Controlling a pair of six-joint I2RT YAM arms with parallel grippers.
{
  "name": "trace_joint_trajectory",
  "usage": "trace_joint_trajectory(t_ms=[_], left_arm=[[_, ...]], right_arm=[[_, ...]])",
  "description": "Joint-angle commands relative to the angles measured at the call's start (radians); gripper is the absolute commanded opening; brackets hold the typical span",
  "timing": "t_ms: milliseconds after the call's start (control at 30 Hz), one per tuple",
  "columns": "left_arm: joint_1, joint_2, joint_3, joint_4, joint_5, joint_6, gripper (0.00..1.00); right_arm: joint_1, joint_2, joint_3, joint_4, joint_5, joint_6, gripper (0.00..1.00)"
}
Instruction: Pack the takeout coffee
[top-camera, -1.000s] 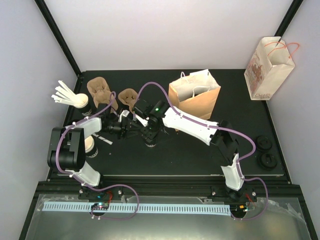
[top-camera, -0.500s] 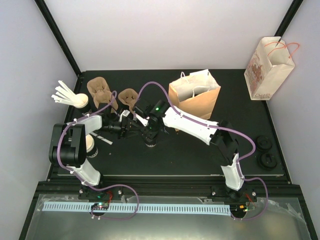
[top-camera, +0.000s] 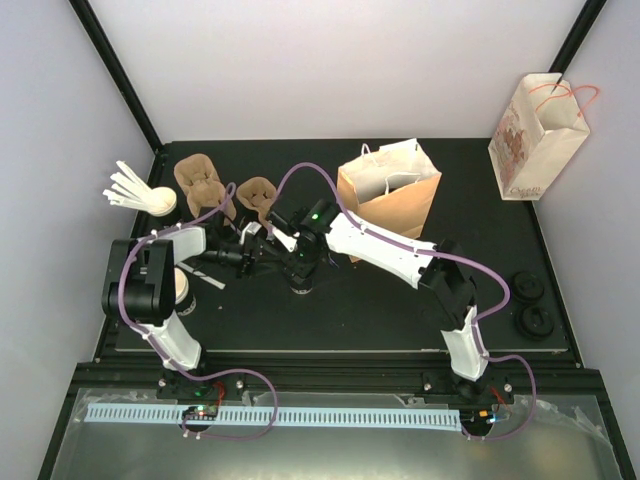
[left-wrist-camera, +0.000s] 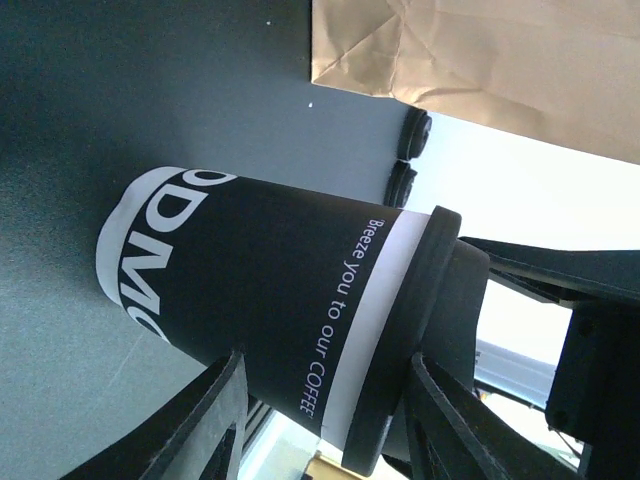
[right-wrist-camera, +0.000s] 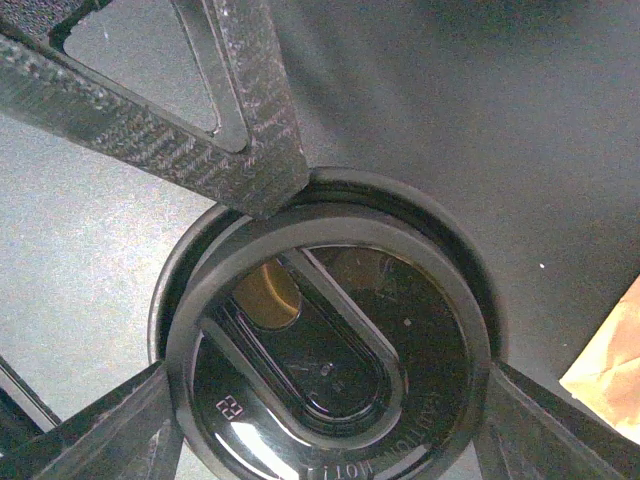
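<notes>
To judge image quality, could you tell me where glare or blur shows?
Left wrist view: the background right of the cup is blown out white, lettering sharp. Right wrist view: glare low on the lid, bag corner blurred. Top view: evenly lit.

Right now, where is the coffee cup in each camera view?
Top external: coffee cup mid-table, left of the brown paper bag, mostly hidden under the arms.
Left wrist: coffee cup spans the centre, lid at right.
Right wrist: only its lid, seen from above, lower centre.
Shared landmark: brown paper bag, top of left wrist, right edge of right wrist.
</notes>
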Motion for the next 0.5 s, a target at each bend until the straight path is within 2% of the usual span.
trace_joint_trajectory(t_ms=[0,233,467], left_arm=[[-0.018,0.084,-0.064,-0.047,-0.255,0.014,0.45],[-0.021,0.075,-0.078,-0.011,-0.226,0.008,0.44],[-0.048,-0.019,-0.004,-0.005,-0.155,0.0,0.55]], right_arm=[[0.009,0.097,-0.073,-0.096,-0.137,0.019,0.76],[0.008,0.089,-0.093,-0.095,-0.123,0.029,0.76],[0.007,0.023,-0.091,-0.076,0.01,0.065,0.76]])
